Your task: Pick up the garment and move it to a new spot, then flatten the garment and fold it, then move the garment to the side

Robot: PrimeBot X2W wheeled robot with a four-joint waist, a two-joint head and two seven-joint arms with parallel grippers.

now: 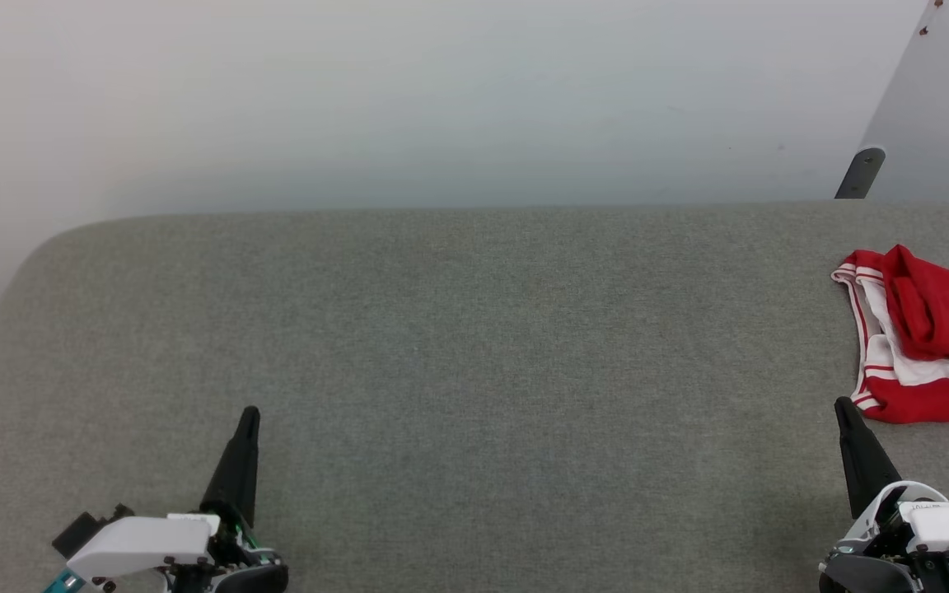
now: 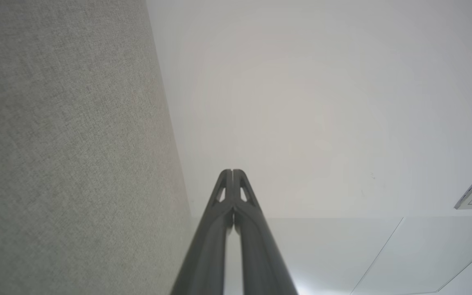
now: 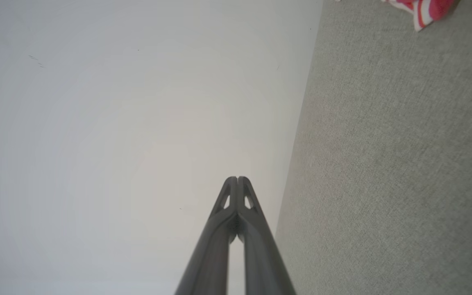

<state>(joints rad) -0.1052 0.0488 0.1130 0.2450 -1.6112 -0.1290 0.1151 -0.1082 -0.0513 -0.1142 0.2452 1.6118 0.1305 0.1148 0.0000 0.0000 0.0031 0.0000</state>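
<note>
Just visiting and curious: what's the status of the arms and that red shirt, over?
Both shut, empty: left tool lower left, right tool close beside the garment. Garment crumpled, far right on grey surface. Nothing seen in between.

You get bright, even light and faint shadows; the wall [image 2: 322, 102] washes out, the left gripper [image 2: 232, 172] blurs at its base.

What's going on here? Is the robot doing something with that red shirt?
Nothing is being handled yet. The red and white garment lies crumpled at the right edge of the grey table. The left gripper and right gripper are both shut and empty, low at the near side. The right gripper is the one nearer the garment, but it isn't touching it. So the picking up hasn't started.
</note>
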